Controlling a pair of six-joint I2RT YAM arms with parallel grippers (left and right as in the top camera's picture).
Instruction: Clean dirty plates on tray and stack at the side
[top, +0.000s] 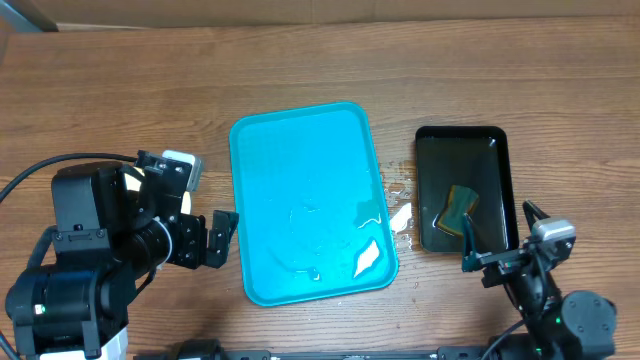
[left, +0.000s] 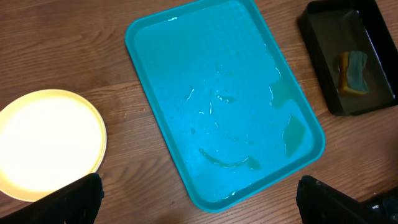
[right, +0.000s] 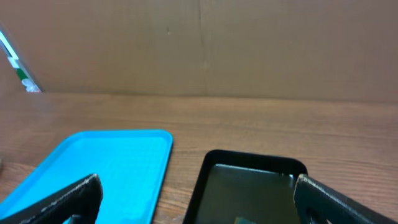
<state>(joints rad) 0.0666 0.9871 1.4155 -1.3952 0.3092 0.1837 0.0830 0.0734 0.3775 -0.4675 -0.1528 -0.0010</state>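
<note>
The turquoise tray (top: 258, 180) lies in the middle of the table with no plates on it, only streaks of water. It also shows in the left wrist view (left: 155, 74) and in the right wrist view (right: 112, 162). One plate (left: 50, 143), pale with a light yellow rim, rests on the table left of the tray; in the overhead view my left arm hides it. I cannot tell whether other plates lie under it. My left gripper (top: 222, 240) (left: 199, 211) is open and empty by the tray's left edge. My right gripper (top: 498, 232) (right: 199, 211) is open and empty by the black tray.
A narrow black tray (top: 430, 190) (left: 317, 50) (right: 249, 168) stands right of the turquoise tray and holds a yellow-green sponge (top: 460, 208) (left: 352, 71). Water drops wet the table between the trays (top: 400, 215). A brown cardboard wall (right: 199, 43) backs the table.
</note>
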